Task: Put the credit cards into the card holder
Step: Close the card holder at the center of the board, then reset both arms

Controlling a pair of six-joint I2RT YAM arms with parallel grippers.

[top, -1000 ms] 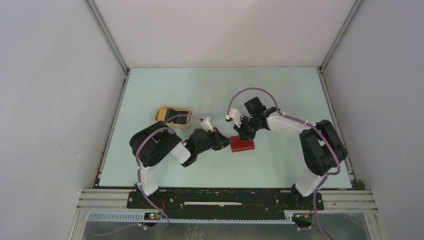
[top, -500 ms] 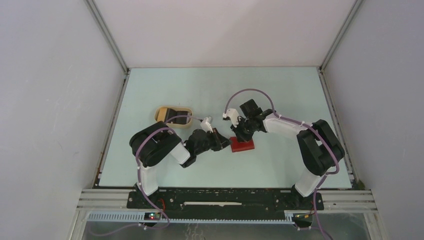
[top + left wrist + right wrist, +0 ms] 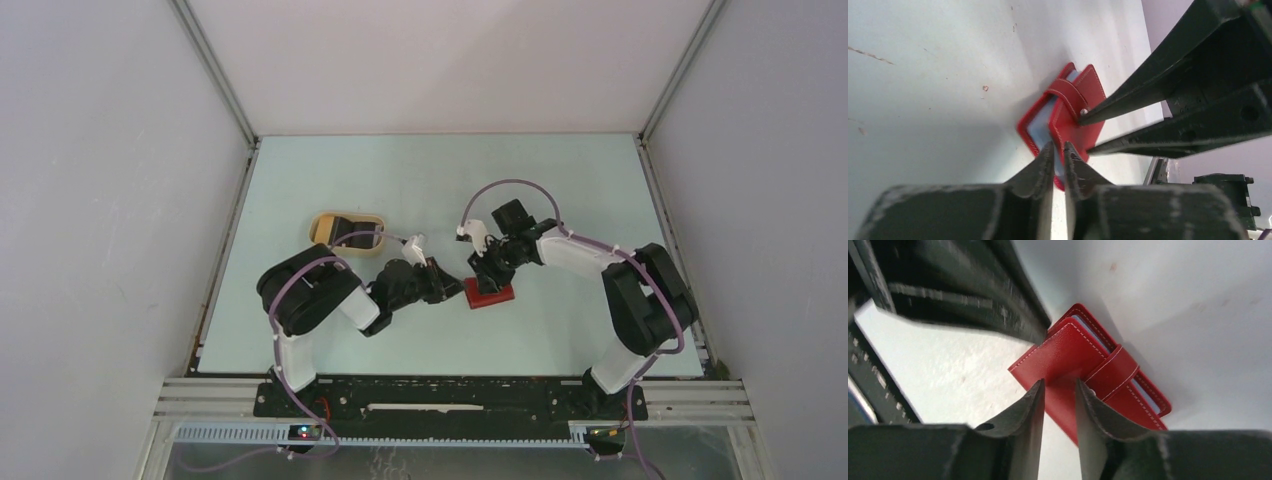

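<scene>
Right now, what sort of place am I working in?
Likely an enclosed robot test cell: plain white wall panels in metal framing, a pale-green table, and the left arm and right arm bolted to a rail at its near edge.

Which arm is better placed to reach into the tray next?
Left, probably. The tray lies on its side of the table, near the left gripper; the right gripper sits open over the wallet, farther away.

A pale green worktop (image 3: pixel 400 180) is seen filling the middle of the top view. A red card holder (image 3: pixel 489 296) is laid on it just right of centre. A tan oval tray (image 3: pixel 318 228) is set left of centre, well apart from it.
</scene>
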